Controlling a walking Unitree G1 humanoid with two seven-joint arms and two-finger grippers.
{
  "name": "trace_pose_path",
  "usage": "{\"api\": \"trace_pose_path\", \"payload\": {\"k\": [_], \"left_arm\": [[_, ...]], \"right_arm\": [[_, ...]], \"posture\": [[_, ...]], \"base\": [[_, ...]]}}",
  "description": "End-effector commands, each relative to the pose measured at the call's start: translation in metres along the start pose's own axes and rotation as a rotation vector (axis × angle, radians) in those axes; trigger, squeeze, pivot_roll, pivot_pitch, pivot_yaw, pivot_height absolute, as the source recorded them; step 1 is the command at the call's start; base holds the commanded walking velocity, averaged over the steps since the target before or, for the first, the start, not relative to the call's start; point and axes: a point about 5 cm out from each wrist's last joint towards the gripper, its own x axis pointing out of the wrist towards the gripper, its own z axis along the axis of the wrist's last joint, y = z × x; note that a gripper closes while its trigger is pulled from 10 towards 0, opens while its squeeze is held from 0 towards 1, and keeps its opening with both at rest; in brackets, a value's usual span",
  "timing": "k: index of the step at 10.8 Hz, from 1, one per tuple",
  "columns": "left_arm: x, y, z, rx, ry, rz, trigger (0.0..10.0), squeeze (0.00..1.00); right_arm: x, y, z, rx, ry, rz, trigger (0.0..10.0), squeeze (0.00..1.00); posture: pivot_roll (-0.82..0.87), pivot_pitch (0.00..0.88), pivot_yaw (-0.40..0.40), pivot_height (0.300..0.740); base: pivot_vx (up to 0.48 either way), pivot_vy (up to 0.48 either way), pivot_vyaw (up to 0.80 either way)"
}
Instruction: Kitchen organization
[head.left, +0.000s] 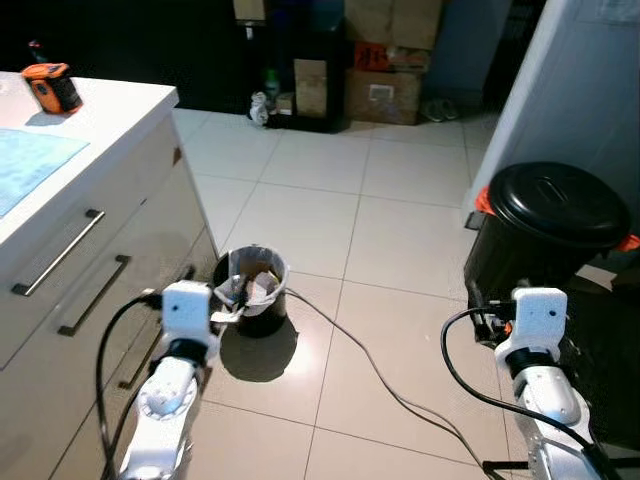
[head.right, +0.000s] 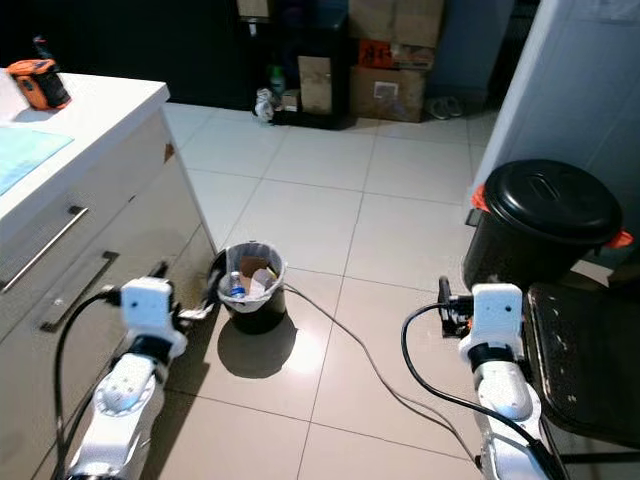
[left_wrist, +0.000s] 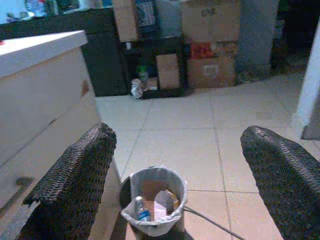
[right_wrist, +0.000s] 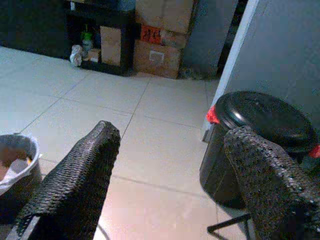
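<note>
Plainly, nothing is in hand yet: the vague job of organizing the kitchen seems to be at its approach stage, with the robot standing on the tiled floor (head.left: 400, 190) and looking the room over.

The likeliest thing to deal with is the small waste bin (head.left: 252, 290), lined with a pale bag and standing on the floor close to the near-left, just beside the base of the white drawer cabinet (head.left: 110, 250). Inside it lie a small bottle (head.right: 236, 285) and some crumpled paper and brown scraps. A thin cable (head.left: 370, 365) runs across the tiles from the bin toward the near right.

The left gripper (left_wrist: 177, 170) hangs near the cabinet, pointing at the bin, its fingers spread wide and empty. The right gripper (right_wrist: 170, 175) is likewise spread and holds nothing; it faces the black lidded bin (head.left: 548, 235) with orange side clips, which stands at the right against a pale wall.

Farther out, an orange tape measure (head.left: 52, 86) and a blue cloth (head.left: 25, 165) lie on the counter at the left, and cardboard boxes (head.left: 385, 70) are stacked at the far wall.

The next move probably calls for stepping closer to one bin and lowering an arm, minding the cable underfoot.
</note>
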Motion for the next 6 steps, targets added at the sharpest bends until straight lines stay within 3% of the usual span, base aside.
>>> {"api": "trace_pose_path", "payload": {"k": [1, 3, 6], "left_arm": [[-0.008, 0.007, 0.001, -0.006, 0.0, 0.042, 10.0, 0.0], [-0.029, 0.013, -0.002, 0.018, 0.013, 0.062, 10.0, 0.0], [-0.022, 0.009, 0.004, 0.016, 0.01, 0.071, 10.0, 0.0]], "right_arm": [[0.002, 0.006, 0.003, 0.016, 0.004, 0.027, 10.0, 0.0], [-0.005, 0.003, 0.0, 0.036, 0.009, 0.0, 10.0, 0.0], [-0.007, 0.002, -0.001, 0.037, 0.018, -0.012, 10.0, 0.0]], "posture": [[-0.06, 0.0, 0.021, 0.74], [-0.06, 0.0, 0.013, 0.74], [-0.06, 0.0, 0.01, 0.74]], "base": [[0.0, 0.0, 0.0], [0.0, 0.0, 0.0], [0.0, 0.0, 0.0]]}}
